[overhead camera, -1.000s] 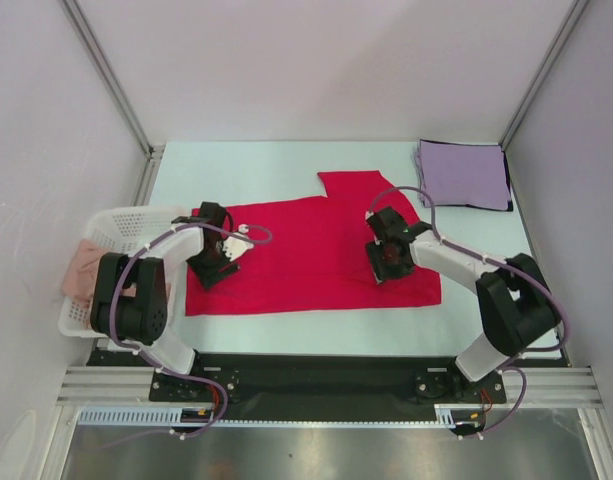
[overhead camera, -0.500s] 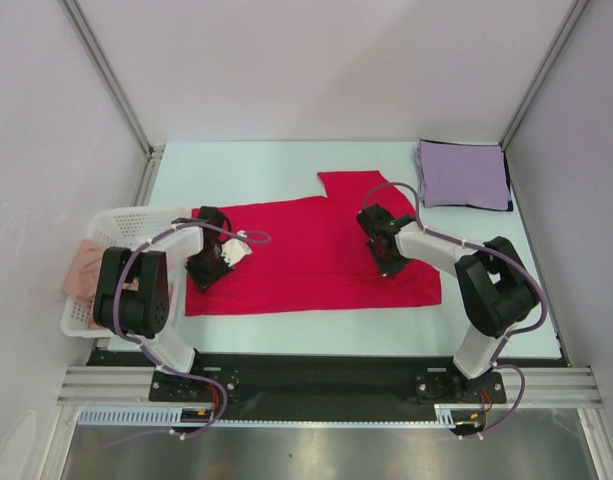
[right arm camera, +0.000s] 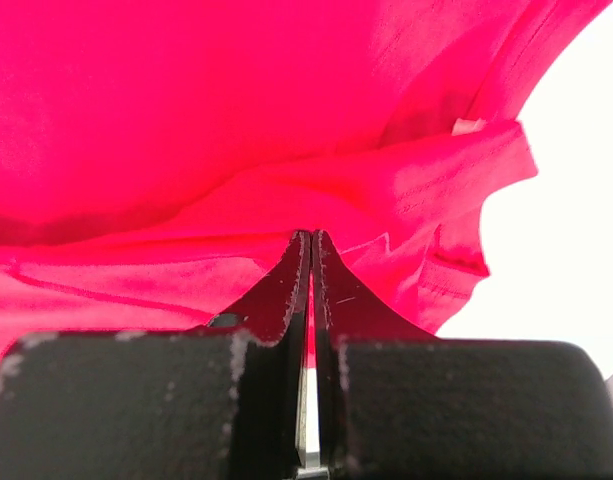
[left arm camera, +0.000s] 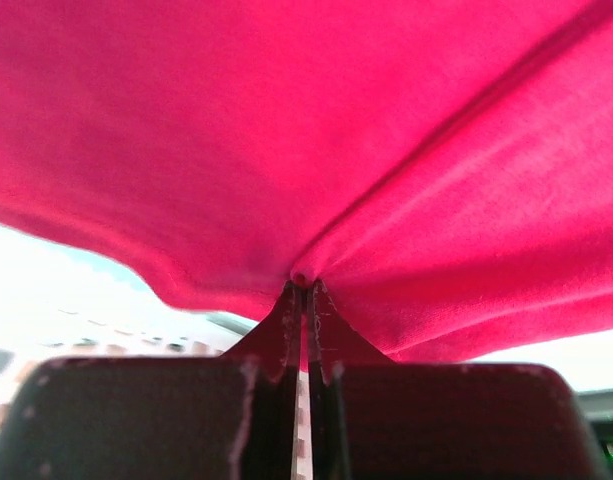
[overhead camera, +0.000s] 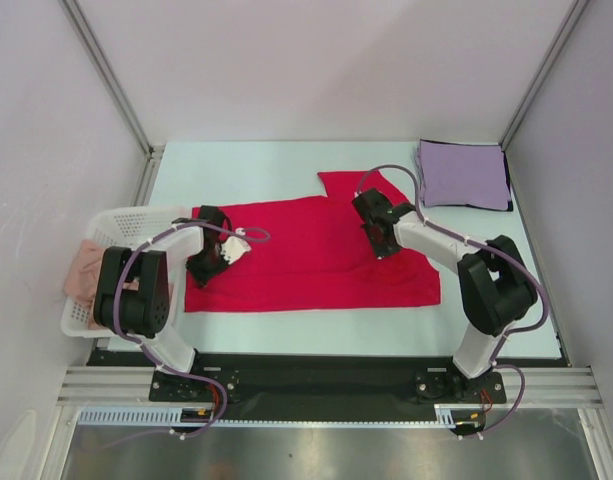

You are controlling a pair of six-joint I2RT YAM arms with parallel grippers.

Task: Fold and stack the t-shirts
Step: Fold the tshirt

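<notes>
A white mesh basket [overhead camera: 136,213] sits at the left edge of the pale bench [overhead camera: 266,170]; pink cloth [overhead camera: 84,268] lies inside the basket.

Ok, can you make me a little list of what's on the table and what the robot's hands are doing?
red shirt: spread out in the middle of the table, one sleeve pointing to the far side
purple shirt: folded, far right corner
basket: white, at the left side, pink cloth inside
left gripper: shut, pinching the red shirt near its left edge
right gripper: shut, pinching the red shirt near the sleeve
stack: begun, far right corner
</notes>
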